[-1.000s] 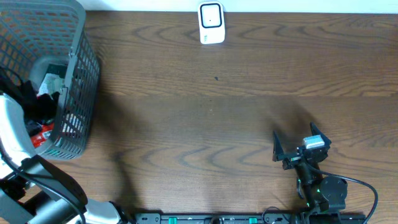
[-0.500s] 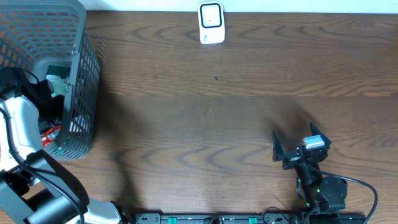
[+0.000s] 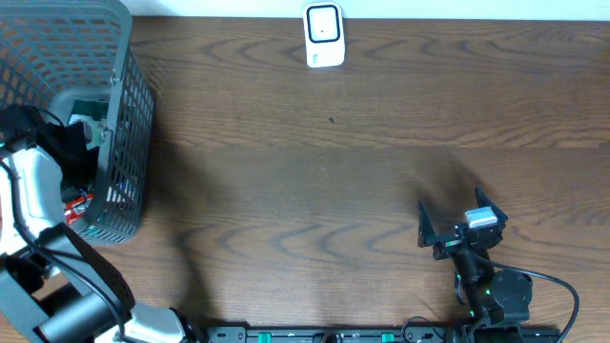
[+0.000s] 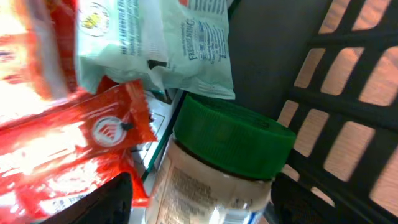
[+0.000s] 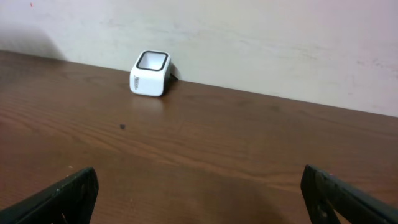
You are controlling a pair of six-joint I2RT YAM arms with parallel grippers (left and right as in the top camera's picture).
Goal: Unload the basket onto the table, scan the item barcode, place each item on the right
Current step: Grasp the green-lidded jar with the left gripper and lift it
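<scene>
Inside the grey mesh basket (image 3: 119, 67), a jar with a green lid (image 4: 233, 140) and a pale label lies between the jaws of my left gripper (image 4: 205, 202). The jaws are open, one dark finger (image 4: 109, 202) on each side of the jar; a small gap shows on the left side. From overhead, the left gripper (image 3: 84, 131) is down in the basket and mostly hidden. The white scanner (image 3: 323, 35) stands at the table's far edge, also visible as a scanner (image 5: 150, 73) in the right wrist view. My right gripper (image 3: 456, 217) rests wide open near the front right, holding nothing.
A pale green pouch (image 4: 168, 43) and a red packet (image 4: 68, 149) crowd the jar in the basket. The basket's slotted wall (image 4: 348, 93) is close on the right of the jar. A white wall runs behind the scanner.
My left arm has reached further into the basket toward its right wall, and its jaws have narrowed around the jar. The right arm has not moved.
</scene>
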